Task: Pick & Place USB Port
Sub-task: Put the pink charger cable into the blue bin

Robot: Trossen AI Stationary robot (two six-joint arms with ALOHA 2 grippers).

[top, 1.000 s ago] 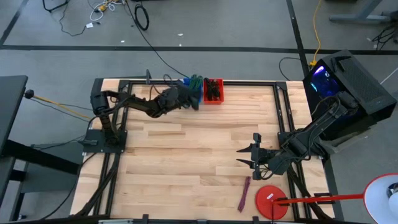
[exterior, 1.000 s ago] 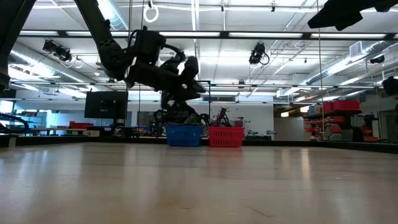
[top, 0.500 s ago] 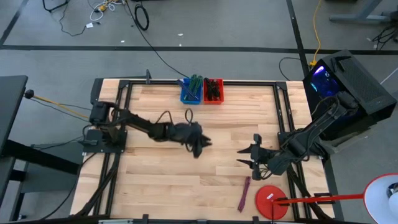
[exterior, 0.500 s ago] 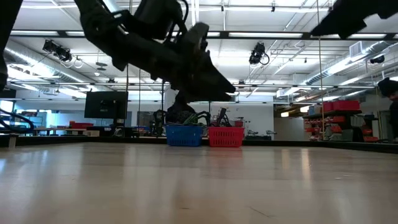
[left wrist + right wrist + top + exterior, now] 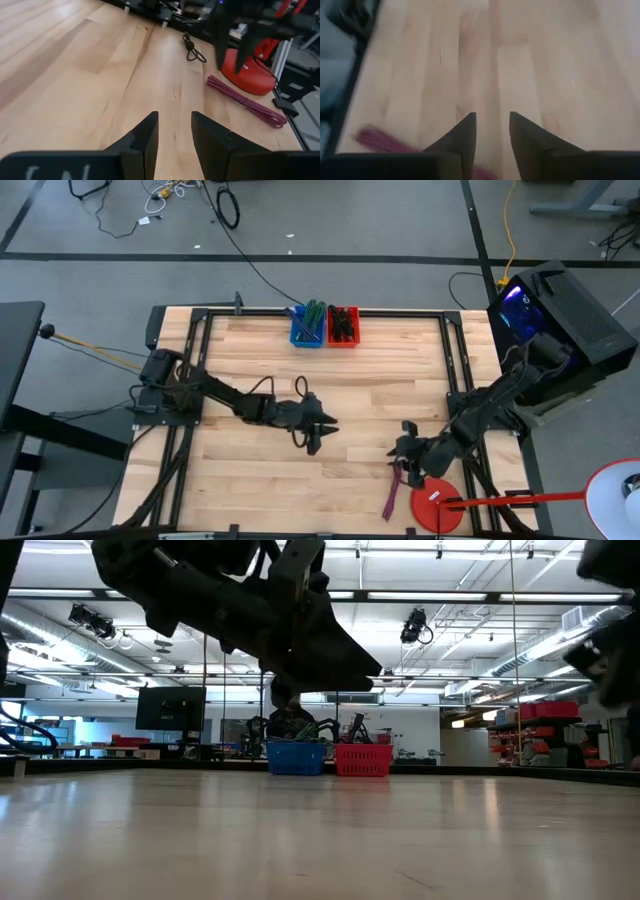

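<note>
Hovering left gripper point(image 5: 318, 430): it hangs over the middle of the table point(image 5: 250, 370), the two dark fingers point(image 5: 145, 137) stand a little apart with only bare wood in the gap, nothing is held.
Right gripper point(image 5: 403, 457): it is low over the near right part of the table, just beside the cable; its fingers point(image 5: 466, 131) are also apart, with light wood between them, and they hold nothing.
Task's thing: a thin purple-pink cable point(image 5: 393, 491), braided in look, folded double into a long narrow strip; it lies flat on the wood near the front right corner, just beside the red disc. In the left wrist view the same cable point(image 5: 246, 101) lies along the red base. I cannot see any plug end on it.
Red disc point(image 5: 437, 502): round, flat, with a small white label on top; the writing on the label is too small to read.
Bins: a blue bin point(image 5: 307, 330) and a red bin point(image 5: 343, 327) stand touching side by side at the far edge of the table, each with dark items inside, well apart from both grippers.
Readable writing: pale letters show on the left gripper's body in its wrist view, but they are cut by the edge and I cannot read them.
</note>
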